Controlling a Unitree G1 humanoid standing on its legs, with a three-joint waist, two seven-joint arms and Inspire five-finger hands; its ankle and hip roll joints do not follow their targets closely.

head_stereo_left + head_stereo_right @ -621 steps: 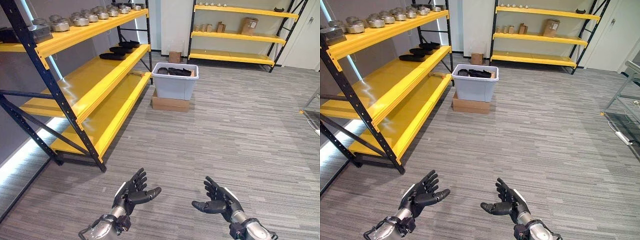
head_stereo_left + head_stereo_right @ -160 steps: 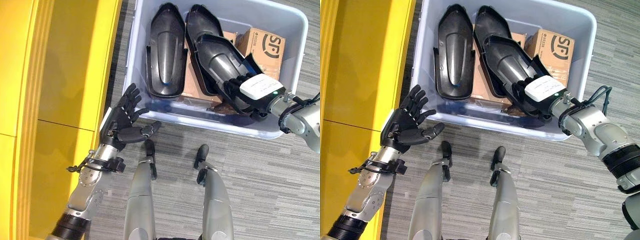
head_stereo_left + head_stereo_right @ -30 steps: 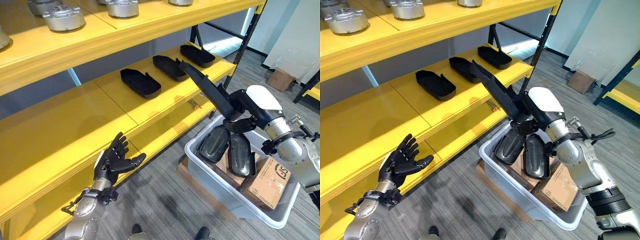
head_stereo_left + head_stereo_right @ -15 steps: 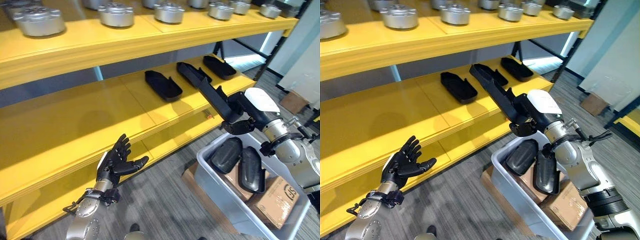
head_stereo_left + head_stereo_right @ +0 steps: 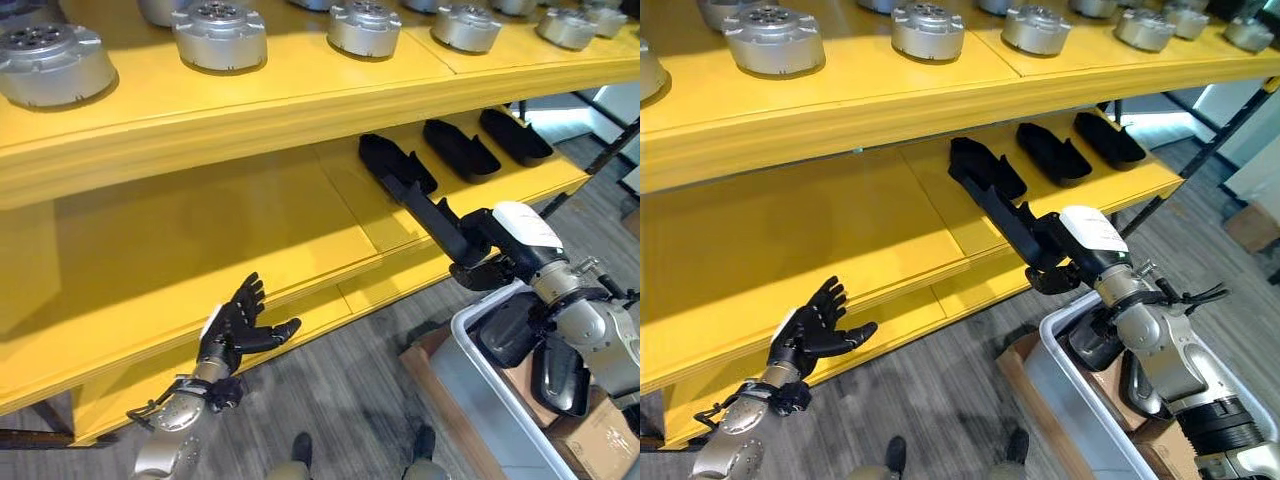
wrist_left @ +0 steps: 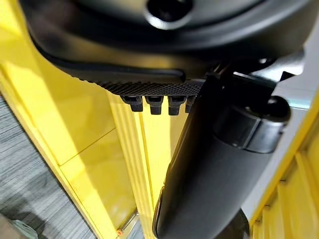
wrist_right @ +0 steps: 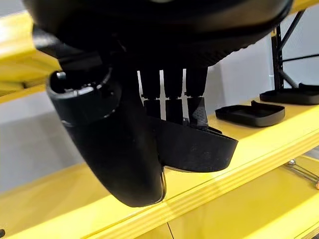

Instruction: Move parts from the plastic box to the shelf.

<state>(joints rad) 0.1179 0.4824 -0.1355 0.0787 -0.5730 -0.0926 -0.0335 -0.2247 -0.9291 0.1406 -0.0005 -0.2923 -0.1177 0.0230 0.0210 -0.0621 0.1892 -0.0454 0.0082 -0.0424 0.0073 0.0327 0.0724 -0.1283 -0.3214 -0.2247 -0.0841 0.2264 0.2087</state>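
Now I have my right hand (image 5: 1065, 262) clamped on one black part (image 5: 992, 203), angled nose-first over the middle shelf (image 5: 230, 225) beside its mates, while my left hand (image 5: 232, 326) hangs open, empty.

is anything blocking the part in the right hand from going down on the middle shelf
Partly. The right hand holds the long black part with its far end over a black part already on the shelf. The bare middle shelf to the robot's left of it looks open.
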